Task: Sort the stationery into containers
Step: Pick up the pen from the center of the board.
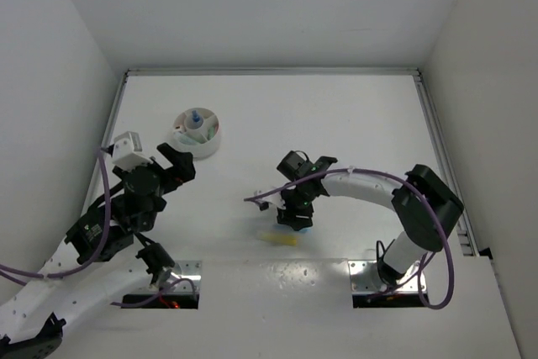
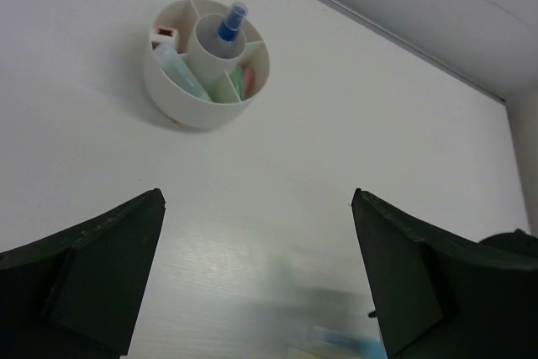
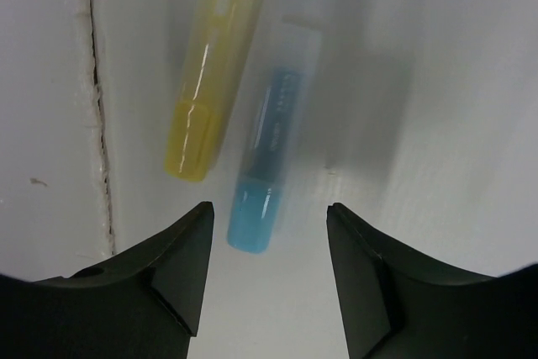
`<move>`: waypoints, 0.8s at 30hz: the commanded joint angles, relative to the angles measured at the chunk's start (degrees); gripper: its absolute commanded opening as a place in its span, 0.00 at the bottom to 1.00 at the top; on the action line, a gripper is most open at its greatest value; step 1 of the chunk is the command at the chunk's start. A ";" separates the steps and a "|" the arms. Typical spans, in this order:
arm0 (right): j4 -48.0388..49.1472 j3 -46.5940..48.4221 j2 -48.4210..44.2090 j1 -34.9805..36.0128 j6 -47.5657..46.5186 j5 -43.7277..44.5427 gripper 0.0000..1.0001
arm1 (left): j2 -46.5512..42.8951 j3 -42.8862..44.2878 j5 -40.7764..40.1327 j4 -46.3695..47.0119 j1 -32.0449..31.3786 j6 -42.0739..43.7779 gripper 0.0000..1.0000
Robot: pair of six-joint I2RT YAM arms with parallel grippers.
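Note:
A round white divided dish (image 1: pixel 198 134) stands at the far left and holds a blue-capped tube (image 2: pixel 229 23), mint and pink markers and a small eraser; it also shows in the left wrist view (image 2: pixel 189 98). My left gripper (image 2: pixel 256 208) is open and empty, short of the dish. A yellow marker (image 3: pixel 208 94) and a light blue marker (image 3: pixel 267 157) lie side by side on the table. My right gripper (image 3: pixel 269 216) is open just above the blue marker's near end. In the top view the yellow marker (image 1: pixel 280 238) shows by the right gripper (image 1: pixel 296 216); the blue one is partly hidden.
White walls close in the table on the left, far and right sides. A seam (image 3: pixel 99 115) in the table surface runs on the near side of the yellow marker. The arm bases and mounting plates (image 1: pixel 370 279) sit at the near edge.

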 commanded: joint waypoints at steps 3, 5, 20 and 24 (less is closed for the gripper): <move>3.56 -5.56 -1.11 2.72 -3.71 4.08 0.57 | 0.08 1.00 -5.93 1.69 0.39 9.40 1.00; 4.80 -6.10 -1.12 3.42 -3.71 5.32 0.57 | 0.08 -0.49 -7.07 3.01 0.39 11.16 1.00; 8.33 -4.34 6.35 8.17 -1.52 13.22 0.41 | -6.42 -4.19 -6.47 7.94 0.39 14.51 1.00; 8.33 -3.72 7.05 8.70 -0.91 14.37 0.24 | -7.74 -4.71 -6.47 7.94 0.39 14.51 1.00</move>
